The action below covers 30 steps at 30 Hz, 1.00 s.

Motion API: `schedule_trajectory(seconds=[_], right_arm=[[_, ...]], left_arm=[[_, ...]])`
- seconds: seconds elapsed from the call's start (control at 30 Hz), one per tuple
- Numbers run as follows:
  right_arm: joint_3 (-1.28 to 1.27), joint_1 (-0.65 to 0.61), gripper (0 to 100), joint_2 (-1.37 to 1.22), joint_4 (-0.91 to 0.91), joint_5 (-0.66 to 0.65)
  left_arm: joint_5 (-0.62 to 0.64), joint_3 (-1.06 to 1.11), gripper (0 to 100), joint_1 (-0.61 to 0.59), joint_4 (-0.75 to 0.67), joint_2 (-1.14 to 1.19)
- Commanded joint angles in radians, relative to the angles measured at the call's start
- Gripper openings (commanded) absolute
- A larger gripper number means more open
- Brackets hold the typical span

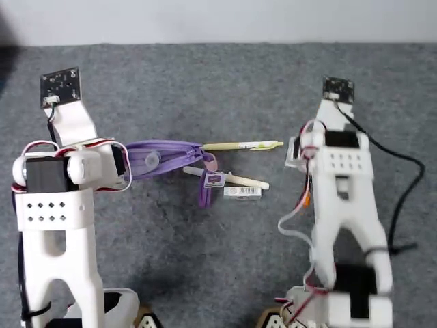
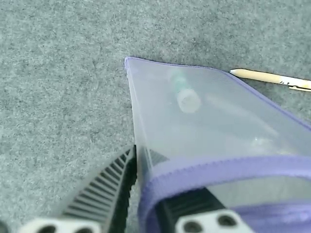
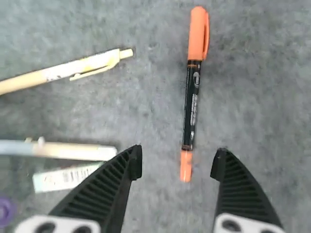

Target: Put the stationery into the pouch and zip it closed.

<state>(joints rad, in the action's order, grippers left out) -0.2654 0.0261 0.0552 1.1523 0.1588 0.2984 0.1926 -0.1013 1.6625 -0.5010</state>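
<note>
Over marker (image 3: 193, 104), right gripper (image 3: 178, 154) wide open, straddling its tail. Drop straight, pinch mid-barrel imo. Left gripper (image 2: 146, 170) clamped on pouch (image 2: 204, 121) edge; hold mouth steady.

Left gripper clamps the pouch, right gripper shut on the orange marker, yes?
No. The right gripper is open; the orange marker lies free on the table beneath it, per the right wrist view. The left gripper does clamp the pouch.
</note>
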Motion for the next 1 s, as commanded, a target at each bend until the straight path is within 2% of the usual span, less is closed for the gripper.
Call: schedule_trajectory(seconds=[0.0,0.3,0.4,0.67,0.73,0.87,0.97], right_arm=[[0.180,0.018,22.0,-0.137,0.016,-0.021],[0.535,0.044,22.1,-0.516,0.016,-0.025],[0.628,0.065,22.1,-0.631,0.016,-0.071],[0.824,0.093,21.9,-0.840,0.016,-0.095],[0.862,0.085,18.6,-0.877,0.016,-0.095],[0.919,0.074,1.3,-0.932,0.018,-0.097],[0.948,0.073,3.2,-0.934,0.087,-0.097]], left_arm=[[0.011,-0.045,2,-0.003,0.005,-0.006],[0.011,-0.045,2,-0.005,0.005,-0.006],[0.011,-0.025,2,-0.005,0.005,-0.006],[0.009,0.001,2,-0.005,0.002,-0.006],[0.009,0.001,2,-0.005,0.000,-0.006],[0.009,0.001,2,-0.005,0.003,-0.006],[0.009,0.001,2,-0.005,0.003,-0.006]])
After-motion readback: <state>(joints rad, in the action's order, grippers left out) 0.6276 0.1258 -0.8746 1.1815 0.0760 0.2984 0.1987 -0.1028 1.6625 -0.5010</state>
